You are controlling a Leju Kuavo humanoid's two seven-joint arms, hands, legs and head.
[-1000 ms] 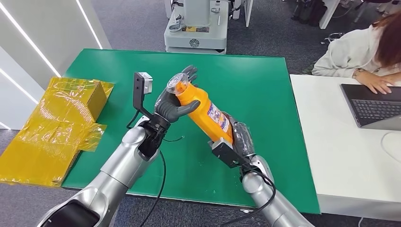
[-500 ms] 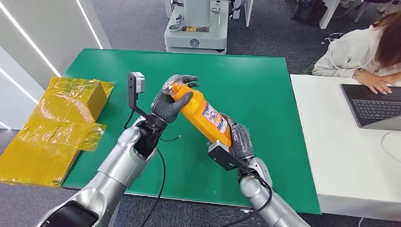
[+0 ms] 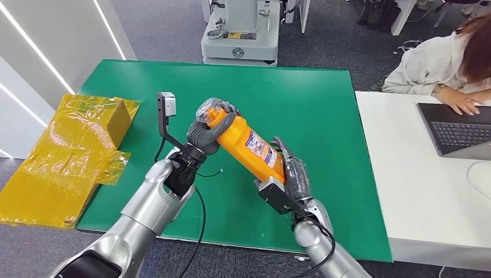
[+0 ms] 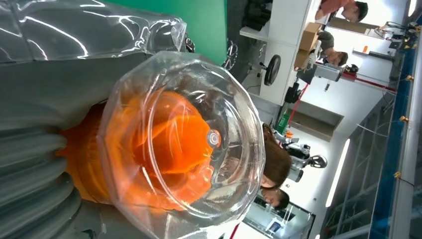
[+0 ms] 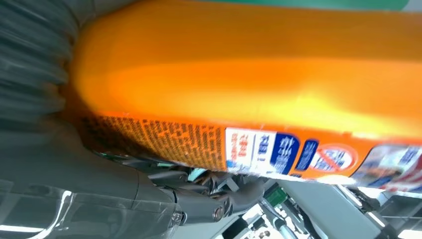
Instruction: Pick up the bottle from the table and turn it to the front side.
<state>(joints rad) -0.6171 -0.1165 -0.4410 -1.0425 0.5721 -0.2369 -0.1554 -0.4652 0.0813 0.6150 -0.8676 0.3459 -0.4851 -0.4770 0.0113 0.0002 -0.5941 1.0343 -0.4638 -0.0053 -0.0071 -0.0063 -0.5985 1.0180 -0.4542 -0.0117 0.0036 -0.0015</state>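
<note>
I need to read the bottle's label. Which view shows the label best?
The right wrist view: the label runs close along the orange bottle, though slightly blurred. The head view shows it small on the bottle's side; the left wrist view looks at the clear cap instead.

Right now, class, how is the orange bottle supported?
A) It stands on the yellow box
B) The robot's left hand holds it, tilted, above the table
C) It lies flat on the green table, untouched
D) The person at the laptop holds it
B: the left hand grips the cap end and the right hand is letting go of the base of the orange bottle, tilted over the green table.
</note>
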